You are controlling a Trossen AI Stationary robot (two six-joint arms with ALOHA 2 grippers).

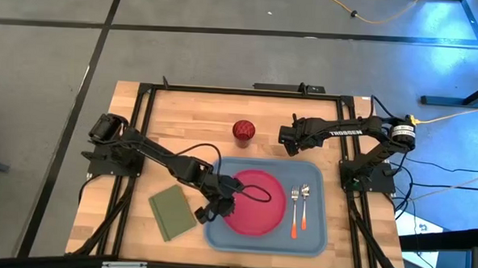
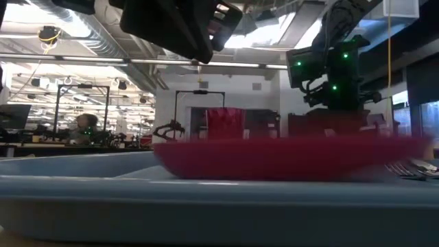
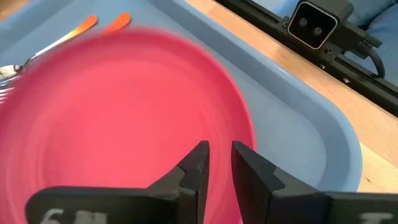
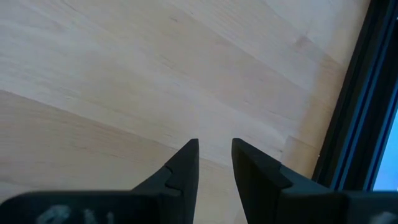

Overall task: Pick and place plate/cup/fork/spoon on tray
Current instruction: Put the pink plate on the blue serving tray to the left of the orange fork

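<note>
The magenta-pink plate lies in the light-blue tray, on its left half, and shows blurred in the left wrist view. The fork and the spoon lie side by side in the tray, right of the plate. The dark-red cup stands on the table beyond the tray. My left gripper hovers over the plate's left rim, its fingers a narrow gap apart. My right gripper hangs over bare wood to the right of the cup, a narrow gap between its fingers.
An olive-green square lies on the table left of the tray. A dark frame runs around the table's edges. In the low view the tray's near rim fills the foreground, with the plate behind it.
</note>
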